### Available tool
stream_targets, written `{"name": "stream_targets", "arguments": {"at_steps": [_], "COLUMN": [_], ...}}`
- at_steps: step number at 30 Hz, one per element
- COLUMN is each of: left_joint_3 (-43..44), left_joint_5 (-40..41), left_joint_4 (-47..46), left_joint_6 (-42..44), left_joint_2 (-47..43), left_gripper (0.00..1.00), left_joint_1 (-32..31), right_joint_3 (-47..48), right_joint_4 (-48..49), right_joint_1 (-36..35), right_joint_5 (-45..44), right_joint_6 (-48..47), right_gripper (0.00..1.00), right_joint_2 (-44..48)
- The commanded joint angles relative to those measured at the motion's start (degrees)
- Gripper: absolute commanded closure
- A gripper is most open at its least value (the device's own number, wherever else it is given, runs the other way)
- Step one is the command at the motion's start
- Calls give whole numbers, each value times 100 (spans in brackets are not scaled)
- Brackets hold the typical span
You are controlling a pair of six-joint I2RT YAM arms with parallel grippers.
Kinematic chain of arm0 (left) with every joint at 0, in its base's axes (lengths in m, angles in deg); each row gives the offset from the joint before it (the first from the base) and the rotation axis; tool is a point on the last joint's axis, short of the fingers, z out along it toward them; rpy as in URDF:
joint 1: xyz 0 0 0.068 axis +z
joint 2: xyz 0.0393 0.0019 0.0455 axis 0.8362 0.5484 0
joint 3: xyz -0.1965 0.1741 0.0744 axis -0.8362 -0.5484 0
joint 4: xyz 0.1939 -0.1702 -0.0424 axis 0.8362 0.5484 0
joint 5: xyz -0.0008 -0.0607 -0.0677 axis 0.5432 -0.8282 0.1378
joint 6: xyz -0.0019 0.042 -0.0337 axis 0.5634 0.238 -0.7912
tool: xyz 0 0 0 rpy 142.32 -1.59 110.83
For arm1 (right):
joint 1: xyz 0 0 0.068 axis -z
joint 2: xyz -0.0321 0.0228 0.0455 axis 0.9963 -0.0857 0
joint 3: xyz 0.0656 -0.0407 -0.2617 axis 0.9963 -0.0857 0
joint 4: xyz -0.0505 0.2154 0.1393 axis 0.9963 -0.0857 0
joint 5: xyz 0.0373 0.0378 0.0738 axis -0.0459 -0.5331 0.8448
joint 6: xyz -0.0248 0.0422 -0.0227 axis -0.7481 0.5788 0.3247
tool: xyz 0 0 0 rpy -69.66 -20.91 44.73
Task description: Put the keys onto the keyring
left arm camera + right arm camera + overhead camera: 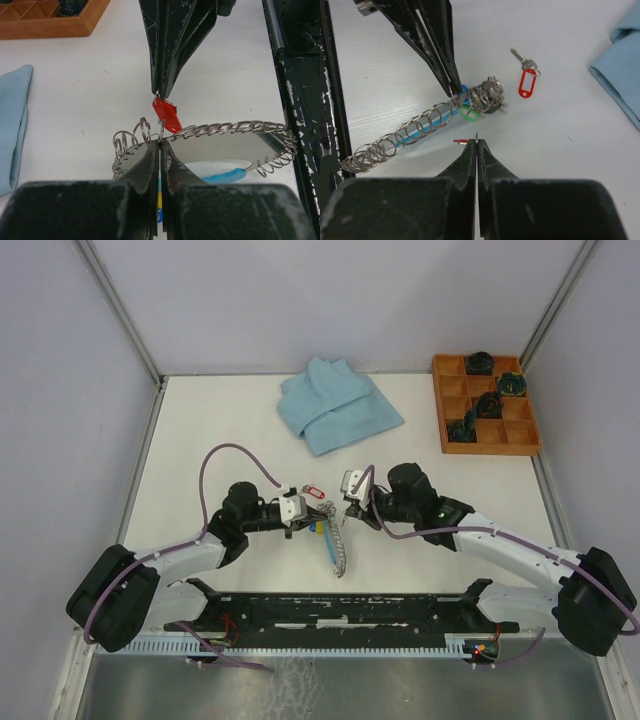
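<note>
The keyring (335, 550) is a long grey coil loop with a light-blue segment, lying between my grippers. My left gripper (160, 142) is shut on one coil of the keyring (235, 130) near its end. My right gripper (477, 142) is shut on a key with a red tag (167, 115), held just above that end of the coil. A green tag (468, 112) and a dark tag (492, 103) hang on the keyring (410, 132). A second key with a red tag (527, 82) lies loose on the table, which also shows in the top view (313, 490).
A folded light-blue cloth (335, 405) lies at the back centre. A wooden compartment tray (520, 435) with dark objects stands at the back right. A black rail (340, 610) runs along the near edge. Grey walls close in the table.
</note>
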Motion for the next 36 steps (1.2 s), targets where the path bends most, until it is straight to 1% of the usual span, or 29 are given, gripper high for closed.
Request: {"name": "stream_targets", "arguments": {"at_steps": [1, 6, 12, 17, 20, 22, 29, 36], "left_joint_3": [292, 353, 289, 207, 174, 163, 132, 151], "left_joint_5": [-424, -430, -278, -167, -177, -185, -222, -263], "left_joint_4": [25, 248, 380, 445, 492, 488, 518, 526], "left_joint_6": [420, 573, 730, 754, 767, 767, 762, 767], "left_joint_2": [26, -21, -144, -262, -354, -380, -454, -408], "left_gripper": [97, 97, 97, 97, 97, 97, 97, 97], "left_joint_1": [44, 60, 59, 59, 64, 60, 64, 58], "right_joint_3": [498, 433, -11, -67, -256, -342, -197, -274], "right_joint_4": [184, 521, 1608, 1368, 1468, 1543, 925, 957], "right_joint_1": [15, 15, 14, 15, 15, 15, 12, 6], "right_joint_5": [983, 1031, 1077, 1178, 1291, 1470, 1749, 1783], "right_joint_6": [-802, -776, -456, -885, -1137, -1276, -1742, -1891], "right_gripper": [99, 99, 99, 99, 99, 99, 99, 99], "right_joint_2": [-232, -335, -524, -222, -23, -16, -114, 18]}}
